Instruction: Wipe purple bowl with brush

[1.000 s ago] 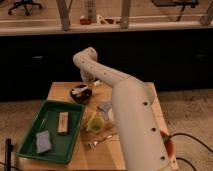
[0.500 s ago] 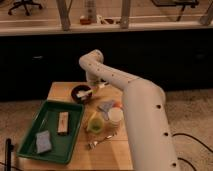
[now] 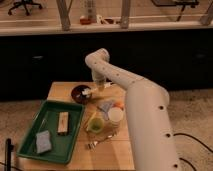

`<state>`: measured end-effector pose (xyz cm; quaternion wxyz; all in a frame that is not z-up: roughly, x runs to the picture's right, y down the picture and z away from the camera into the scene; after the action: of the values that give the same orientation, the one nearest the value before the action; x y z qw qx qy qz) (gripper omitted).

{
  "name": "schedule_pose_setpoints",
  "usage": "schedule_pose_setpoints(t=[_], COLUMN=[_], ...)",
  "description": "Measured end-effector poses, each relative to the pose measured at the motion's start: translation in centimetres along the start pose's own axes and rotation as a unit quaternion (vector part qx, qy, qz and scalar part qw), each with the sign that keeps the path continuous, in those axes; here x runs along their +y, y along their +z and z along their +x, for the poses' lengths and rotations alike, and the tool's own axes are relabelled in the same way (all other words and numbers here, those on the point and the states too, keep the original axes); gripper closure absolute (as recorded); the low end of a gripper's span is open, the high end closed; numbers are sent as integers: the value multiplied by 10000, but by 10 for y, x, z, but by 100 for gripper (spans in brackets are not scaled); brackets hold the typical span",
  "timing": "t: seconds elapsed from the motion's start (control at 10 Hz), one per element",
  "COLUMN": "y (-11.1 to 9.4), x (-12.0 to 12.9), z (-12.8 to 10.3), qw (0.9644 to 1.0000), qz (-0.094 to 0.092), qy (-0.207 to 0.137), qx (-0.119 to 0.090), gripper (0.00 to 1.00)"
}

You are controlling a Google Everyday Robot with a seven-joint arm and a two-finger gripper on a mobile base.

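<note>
no text to read.
no letters, numbers, brand marks or signs can be made out on the arm (image 3: 145,110), the tray (image 3: 30,134), the cup (image 3: 96,124), the white tub (image 3: 115,115) or the bowl (image 3: 78,94); the gripper (image 3: 98,86), at the bowl's right rim near the table's far edge, shows no readable mark either.
</note>
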<state>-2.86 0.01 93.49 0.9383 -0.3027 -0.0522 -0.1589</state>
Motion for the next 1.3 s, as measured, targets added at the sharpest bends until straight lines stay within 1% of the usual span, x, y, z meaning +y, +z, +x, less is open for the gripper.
schedule_pose_setpoints(t=[0.2, 0.4, 0.6, 0.7, 0.8, 1.0, 1.1, 1.3], y=[1, 1, 1, 0, -1, -2, -1, 0], x=[-19, -27, -30, -29, -26, -13, -3, 5], z=[-14, -24, -35, -41, -42, -42, -35, -23], qw=[9999, 9997, 9991, 9982, 9973, 9959, 9955, 9957], qz=[46, 67, 82, 111, 118, 110, 81, 37], qy=[-118, -226, -425, -594, -722, -879, -918, -882], qx=[28, 41, 27, -37, -78, -195, -230, -263], gripper=[100, 100, 100, 100, 100, 100, 100, 100])
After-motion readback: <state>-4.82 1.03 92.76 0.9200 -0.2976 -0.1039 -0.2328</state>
